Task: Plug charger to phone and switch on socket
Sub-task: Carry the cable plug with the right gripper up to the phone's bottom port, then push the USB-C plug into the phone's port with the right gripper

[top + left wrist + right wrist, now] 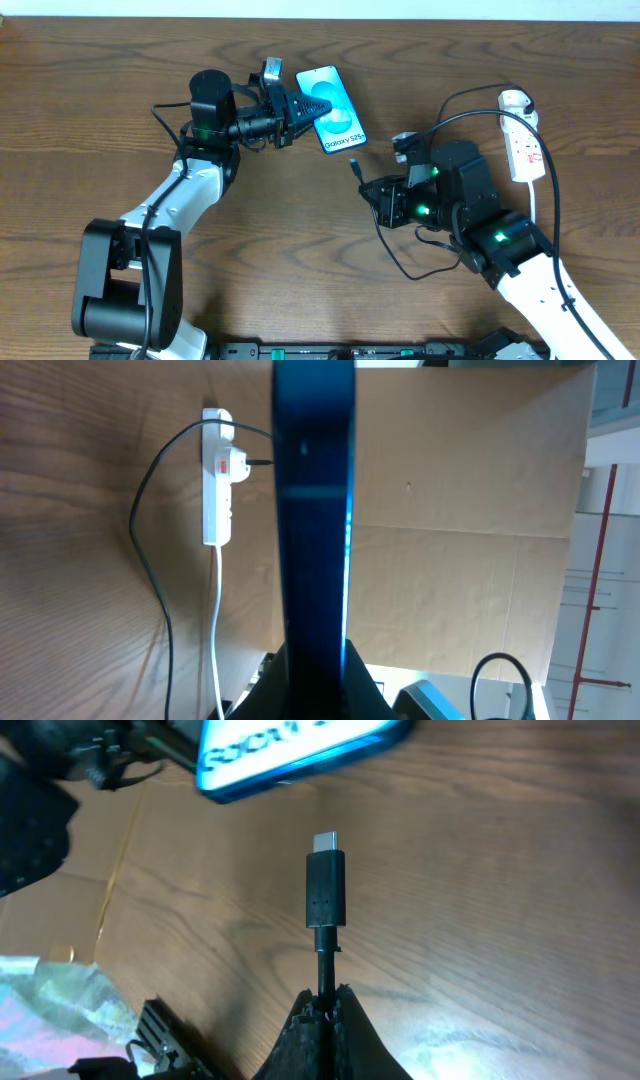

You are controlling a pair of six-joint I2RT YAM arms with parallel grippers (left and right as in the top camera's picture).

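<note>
Left fingers [298, 104]: closed on the phone [335, 118].
Right fingers [303, 1032]: pinching the charger [325, 890] cable; tip near the phone, not inserted.
Remaining: insertion, then socket [522, 140] switch.

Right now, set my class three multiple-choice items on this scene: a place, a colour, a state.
1. Where does the socket lie? A) between both arms B) on the right arm's side C) by the left arm's base
2. The phone's screen is: A) blue B) red C) yellow
3. The right gripper is: A) open, empty B) shut on the phone C) shut on the charger
Answers: B, it lies beyond the right arm; A, the screen glows blue; C, it pinches the cable behind the connector.
</note>
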